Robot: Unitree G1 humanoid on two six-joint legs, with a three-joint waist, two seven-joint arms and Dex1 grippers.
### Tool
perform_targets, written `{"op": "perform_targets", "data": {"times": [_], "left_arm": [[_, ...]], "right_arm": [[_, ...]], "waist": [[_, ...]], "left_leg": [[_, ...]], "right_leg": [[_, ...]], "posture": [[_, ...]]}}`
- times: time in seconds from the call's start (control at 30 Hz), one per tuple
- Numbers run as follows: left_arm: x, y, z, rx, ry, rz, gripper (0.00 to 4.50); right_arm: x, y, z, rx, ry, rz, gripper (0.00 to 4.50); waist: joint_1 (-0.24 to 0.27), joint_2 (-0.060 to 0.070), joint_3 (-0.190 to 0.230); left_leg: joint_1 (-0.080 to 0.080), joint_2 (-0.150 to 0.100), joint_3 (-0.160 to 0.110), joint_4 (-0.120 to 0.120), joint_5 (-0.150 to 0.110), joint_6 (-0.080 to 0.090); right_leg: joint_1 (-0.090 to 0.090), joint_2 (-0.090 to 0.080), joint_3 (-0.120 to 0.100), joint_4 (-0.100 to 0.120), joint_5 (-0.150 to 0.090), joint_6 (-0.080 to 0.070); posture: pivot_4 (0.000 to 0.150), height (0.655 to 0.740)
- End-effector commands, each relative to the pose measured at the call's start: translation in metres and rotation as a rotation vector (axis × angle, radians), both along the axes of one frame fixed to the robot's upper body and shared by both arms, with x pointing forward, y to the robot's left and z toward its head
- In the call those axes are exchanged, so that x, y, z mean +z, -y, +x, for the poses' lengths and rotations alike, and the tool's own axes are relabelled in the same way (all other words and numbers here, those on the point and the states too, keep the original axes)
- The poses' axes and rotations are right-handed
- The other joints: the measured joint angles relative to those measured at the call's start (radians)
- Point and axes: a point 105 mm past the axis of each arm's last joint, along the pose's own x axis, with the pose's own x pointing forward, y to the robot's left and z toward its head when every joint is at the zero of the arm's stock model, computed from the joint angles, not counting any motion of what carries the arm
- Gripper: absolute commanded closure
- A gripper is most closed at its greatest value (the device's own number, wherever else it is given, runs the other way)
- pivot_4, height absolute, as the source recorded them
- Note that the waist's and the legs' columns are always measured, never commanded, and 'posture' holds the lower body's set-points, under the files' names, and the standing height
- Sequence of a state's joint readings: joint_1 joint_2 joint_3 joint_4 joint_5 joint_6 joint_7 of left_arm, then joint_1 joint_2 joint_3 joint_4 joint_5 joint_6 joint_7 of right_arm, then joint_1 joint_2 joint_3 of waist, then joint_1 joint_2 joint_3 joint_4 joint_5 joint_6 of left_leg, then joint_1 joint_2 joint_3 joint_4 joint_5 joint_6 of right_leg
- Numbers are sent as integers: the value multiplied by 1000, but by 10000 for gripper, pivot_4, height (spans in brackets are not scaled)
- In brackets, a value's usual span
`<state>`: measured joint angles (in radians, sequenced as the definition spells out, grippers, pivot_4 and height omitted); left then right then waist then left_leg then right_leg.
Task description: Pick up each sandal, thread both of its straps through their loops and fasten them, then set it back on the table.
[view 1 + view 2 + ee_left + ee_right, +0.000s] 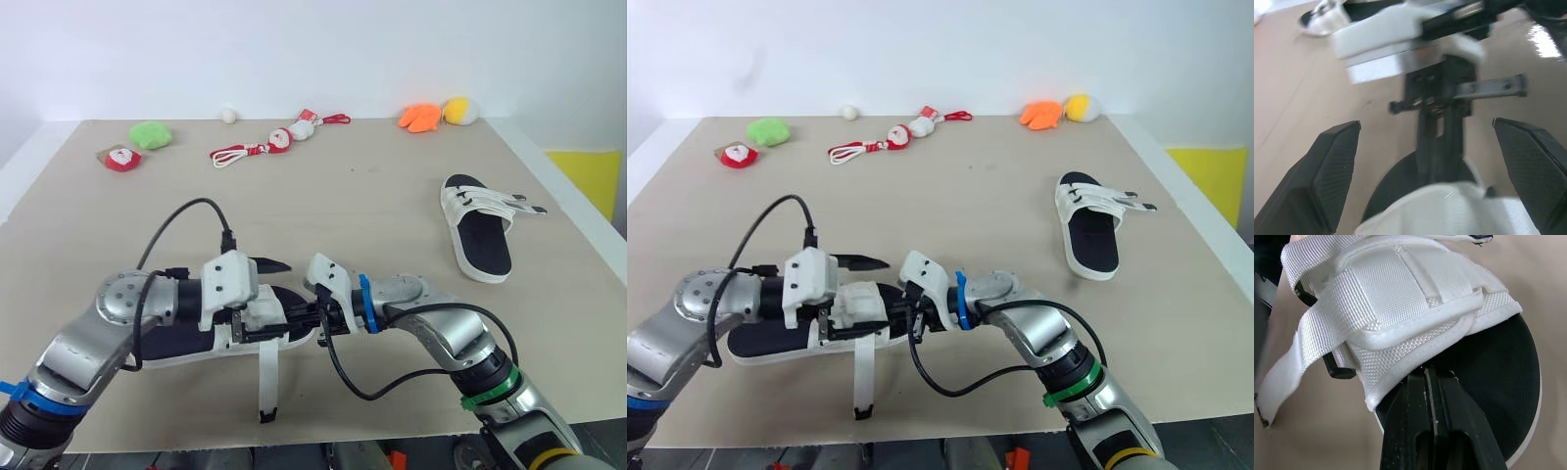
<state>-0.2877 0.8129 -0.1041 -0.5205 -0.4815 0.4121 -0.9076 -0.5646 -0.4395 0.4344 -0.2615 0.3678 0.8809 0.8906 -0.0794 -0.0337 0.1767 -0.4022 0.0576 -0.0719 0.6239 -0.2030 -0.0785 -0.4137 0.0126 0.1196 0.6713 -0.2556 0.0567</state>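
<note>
Near table point(372, 196) edge | left gripper point(1425, 123) spread, right gripper point(1426, 374) pinching near sandal point(1400, 298) | other sandal point(478, 225) well right

Near sandal point(764, 341): in head views, middle and end toward my right hidden under my left wrist and my right gripper point(1427, 377). Right fingertips point(1415, 387) pressed together at edge of white webbing; whether webbing is pinched between them, cannot tell. Loose strap point(1283, 377): tip in full view in head views. Left wrist view: my right wrist housing point(1381, 34) a blur; far sandal point(1320, 17) blurred, cut off at edge. Small white ball-like thing point(228, 115) too small to identify.
</note>
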Motion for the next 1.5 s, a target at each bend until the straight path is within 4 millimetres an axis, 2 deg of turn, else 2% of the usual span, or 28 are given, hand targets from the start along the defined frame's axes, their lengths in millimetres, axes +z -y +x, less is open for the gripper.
{"op": "perform_targets", "data": {"times": [0.03,0.1,0.17,0.27,0.37,0.43,0.57,0.7,0.77,0.83,0.93,1.13,1.23,1.37,1.4,1.5], "left_arm": [[29,-41,6,187,-132,-174,339],[38,-49,-2,195,-235,-255,339],[48,-60,-18,181,-383,-335,339],[51,-73,-48,151,-592,-392,339],[38,-72,-78,116,-764,-345,339],[29,-71,-89,117,-827,-330,339],[-2,-60,-109,138,-931,-228,339],[-30,-49,-112,175,-960,-179,339],[-47,-45,-104,208,-966,-193,339],[-61,-43,-95,247,-959,-192,339],[-76,-40,-85,284,-952,-183,339],[-87,-26,-89,227,-1008,-205,339],[-87,-22,-91,198,-1025,-217,7340],[-83,-14,-91,176,-1016,-250,24866],[-82,-13,-89,180,-1014,-264,30757],[-81,-11,-89,176,-1015,-277,40336]], "right_arm": [[-7,-1,-4,2,-26,-18,45000],[-7,-1,-4,1,-28,-18,45000],[-8,-1,-6,8,-32,-18,45000],[-8,-2,-6,17,-34,-20,45000],[-8,-2,-6,20,-35,-21,45000],[-9,-2,-7,25,-38,-21,45000],[-11,-3,-9,33,-47,-22,45000],[-11,-3,-10,33,-51,-23,45000],[-11,-3,-11,32,-53,-23,45000],[-11,-2,-12,30,-55,-24,45000],[-10,-1,-12,25,-53,-25,45000],[-10,1,-13,15,-55,-28,45000],[-10,3,-13,13,-56,-30,45000],[-9,3,-13,12,-57,-32,45000],[-9,3,-14,13,-57,-33,45000],[-9,3,-14,15,-57,-32,45000]], "waist": [[-3,0,0],[-3,0,0],[-4,-1,0],[-10,0,1],[-11,0,1],[-11,0,1],[-9,0,1],[-8,1,1],[-7,0,1],[-6,5,-1],[-3,4,-2],[-1,3,-2],[0,3,-2],[1,3,-2],[1,3,-2],[1,3,-2]], "left_leg": [[0,0,0,0,0,0],[0,1,0,-1,0,0],[-1,1,0,-1,0,0],[-1,1,1,-1,-1,1],[-1,1,1,-2,-2,1],[-1,2,1,-3,-2,1],[0,2,1,-3,-2,1],[0,2,2,-3,-2,1],[0,1,3,-4,-2,0],[0,1,3,-4,-2,0],[0,0,3,-4,-2,0],[-1,0,3,-4,-2,0],[0,0,3,-4,-2,0],[-1,0,3,-4,-2,0],[-1,0,3,-4,-2,0],[-1,0,3,-4,-2,0]], "right_leg": [[-1,0,0,0,0,0],[-1,0,-1,0,-1,0],[-1,0,-1,0,-1,1],[-2,0,0,0,-2,1],[-2,-1,-1,0,-3,0],[-3,-1,-1,0,-4,-1],[-3,-1,-2,0,-6,-7],[-3,-1,-1,0,-6,-8],[-4,-1,0,0,-6,-8],[-3,-1,0,-1,-6,-8],[-4,-1,1,-1,-6,-9],[-3,-1,2,-1,-6,-8],[-3,-1,2,-1,-6,-8],[-3,-1,2,-1,-6,-8],[-3,-1,1,-1,-5,-8],[-3,-1,2,-1,-6,-8]], "posture": [[1500,7400],[1500,7400],[1500,7400],[1500,7400],[1500,7400],[1500,7400],[1500,7400],[1500,7400],[1500,7400],[1500,7400],[1500,7400],[1500,7400],[1500,7400],[1500,7400],[1500,7400],[1500,7400]]}}
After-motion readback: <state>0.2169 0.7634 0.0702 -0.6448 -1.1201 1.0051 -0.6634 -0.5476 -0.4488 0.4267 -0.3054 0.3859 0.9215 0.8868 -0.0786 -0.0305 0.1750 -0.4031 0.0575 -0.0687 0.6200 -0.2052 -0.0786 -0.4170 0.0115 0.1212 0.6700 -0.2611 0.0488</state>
